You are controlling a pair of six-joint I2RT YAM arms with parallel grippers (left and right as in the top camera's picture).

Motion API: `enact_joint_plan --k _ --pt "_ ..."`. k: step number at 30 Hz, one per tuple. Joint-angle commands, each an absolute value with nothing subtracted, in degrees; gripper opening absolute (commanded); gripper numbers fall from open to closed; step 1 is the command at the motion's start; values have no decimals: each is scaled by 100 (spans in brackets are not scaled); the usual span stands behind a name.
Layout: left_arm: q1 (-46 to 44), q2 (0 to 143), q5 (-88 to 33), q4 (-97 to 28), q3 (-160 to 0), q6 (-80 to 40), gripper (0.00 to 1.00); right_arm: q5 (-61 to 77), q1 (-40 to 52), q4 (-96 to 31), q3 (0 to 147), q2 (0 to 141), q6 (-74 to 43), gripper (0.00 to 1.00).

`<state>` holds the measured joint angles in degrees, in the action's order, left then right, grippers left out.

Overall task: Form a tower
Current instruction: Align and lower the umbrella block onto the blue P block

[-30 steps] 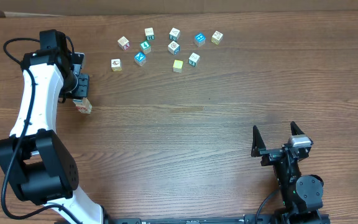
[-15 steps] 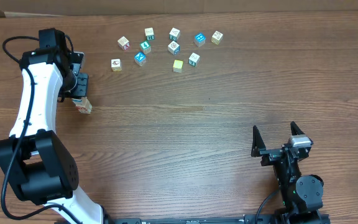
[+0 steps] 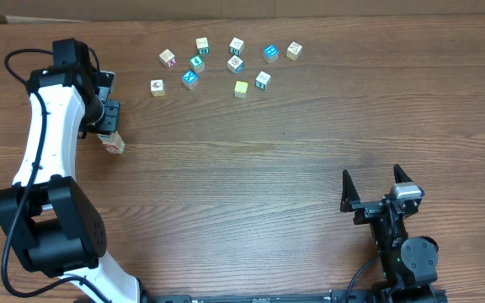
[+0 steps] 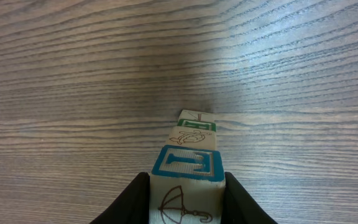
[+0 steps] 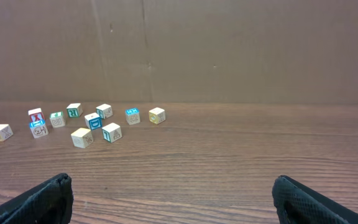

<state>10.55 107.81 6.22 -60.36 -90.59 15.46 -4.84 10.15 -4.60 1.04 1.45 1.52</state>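
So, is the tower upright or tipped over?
Upright: the left wrist view looks straight down the tower, cube stacked on cube, with the left pincer flanking its top.

Seen from overhead, the left end effector [image 3: 108, 116] hides most of the tower [image 3: 115, 146] — how many cubes it has cannot be told. In the left wrist view the bottom edge cuts off the nearest cube and both fingers [image 4: 132, 202]. The right wrist view crops the right end effector [image 5: 171, 182] to two dark tips — and the marks on the loose cubes [image 3: 236, 64] are too small to read.
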Motion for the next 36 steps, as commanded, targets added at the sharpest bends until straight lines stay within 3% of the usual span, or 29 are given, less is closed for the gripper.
enact_joint_plan --k 1,36 --pt "1098 10715 659 -6062 -9196 1680 27 -482 1000 -436 45 137 158 100" --pt "1170 10755 438 -5964 -9096 1763 28 -482 1000 -436 45 137 156 100"
